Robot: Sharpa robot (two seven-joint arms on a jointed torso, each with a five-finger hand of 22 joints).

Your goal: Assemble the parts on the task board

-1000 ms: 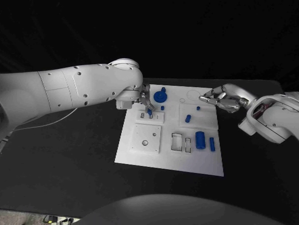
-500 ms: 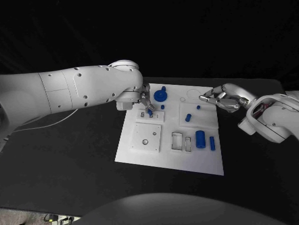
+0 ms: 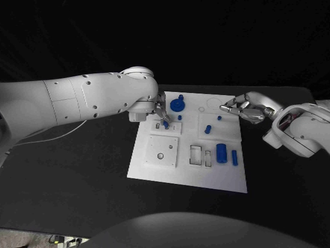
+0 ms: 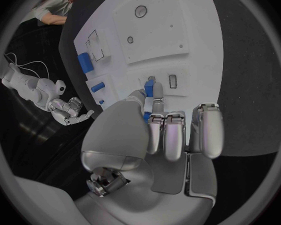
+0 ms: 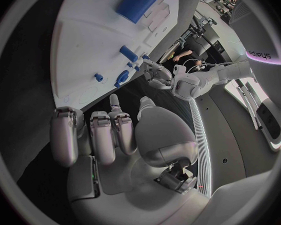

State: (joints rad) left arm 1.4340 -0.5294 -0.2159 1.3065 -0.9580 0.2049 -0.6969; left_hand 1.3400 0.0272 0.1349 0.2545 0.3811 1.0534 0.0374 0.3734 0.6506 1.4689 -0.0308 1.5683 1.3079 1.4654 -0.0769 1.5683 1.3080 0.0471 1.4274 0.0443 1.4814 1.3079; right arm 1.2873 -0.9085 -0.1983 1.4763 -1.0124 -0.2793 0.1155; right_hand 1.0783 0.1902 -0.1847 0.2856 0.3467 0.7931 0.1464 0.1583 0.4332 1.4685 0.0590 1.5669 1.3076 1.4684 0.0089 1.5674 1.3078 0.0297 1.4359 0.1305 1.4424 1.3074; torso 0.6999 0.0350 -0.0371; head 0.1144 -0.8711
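Note:
The white task board [image 3: 181,173] lies in the middle of the black table. My left hand [image 3: 158,110] is over the board's far left part and pinches a small blue part [image 3: 166,124] between thumb and finger, its tip at a small slot; in the left wrist view the blue part [image 4: 148,90] stands upright by the slot [image 4: 172,81]. My right hand [image 3: 243,111] hovers at the board's far right edge, fingers apart, holding nothing. A round blue part with a peg [image 3: 178,106] stands at the far edge.
More blue parts sit on the board: a short piece [image 3: 207,130], a thick cylinder [image 3: 222,153] and a slim bar [image 3: 234,157]. A raised square plate [image 3: 163,151] and two rectangular slots [image 3: 200,156] take up the near half. Black table surrounds the board.

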